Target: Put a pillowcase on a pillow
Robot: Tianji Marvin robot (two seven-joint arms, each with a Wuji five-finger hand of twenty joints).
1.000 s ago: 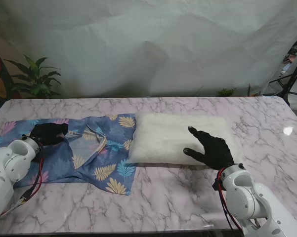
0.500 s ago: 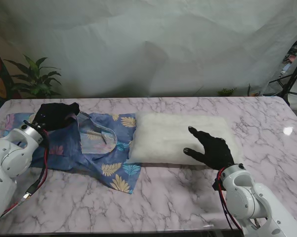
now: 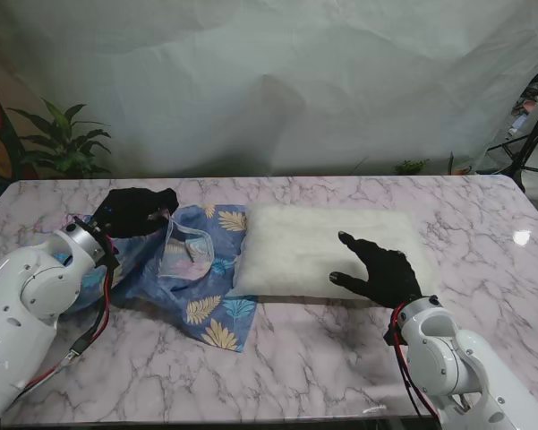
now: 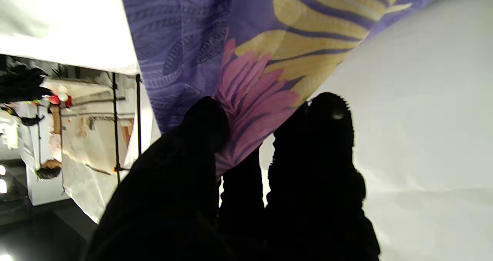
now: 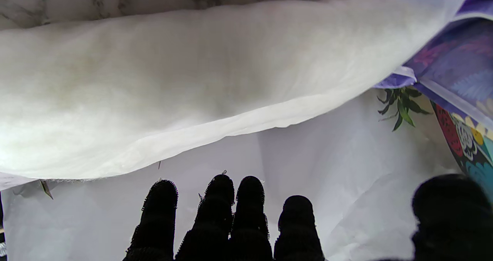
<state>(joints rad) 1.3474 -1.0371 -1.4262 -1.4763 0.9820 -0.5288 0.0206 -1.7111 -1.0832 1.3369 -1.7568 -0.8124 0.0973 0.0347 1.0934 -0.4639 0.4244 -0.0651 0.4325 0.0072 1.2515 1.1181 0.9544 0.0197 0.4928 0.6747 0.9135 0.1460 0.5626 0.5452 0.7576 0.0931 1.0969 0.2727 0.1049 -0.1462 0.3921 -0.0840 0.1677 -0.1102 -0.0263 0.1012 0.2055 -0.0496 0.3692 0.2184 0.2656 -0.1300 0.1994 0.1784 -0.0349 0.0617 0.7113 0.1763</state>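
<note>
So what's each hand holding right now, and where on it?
The left hand pinches the pillowcase at a fabric edge near its middle, lifted off the table. The right hand holds nothing; its fingers are spread over the pillow.

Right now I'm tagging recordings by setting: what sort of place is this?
Probably a staged lab or studio: a white backdrop sheet hangs behind the marble-look table, with a stand's legs at its right edge.

The white pillow lies flat under the spread right hand. The blue leaf-print pillowcase lies crumpled just beside it, one edge lifted and pinched in the left hand.
</note>
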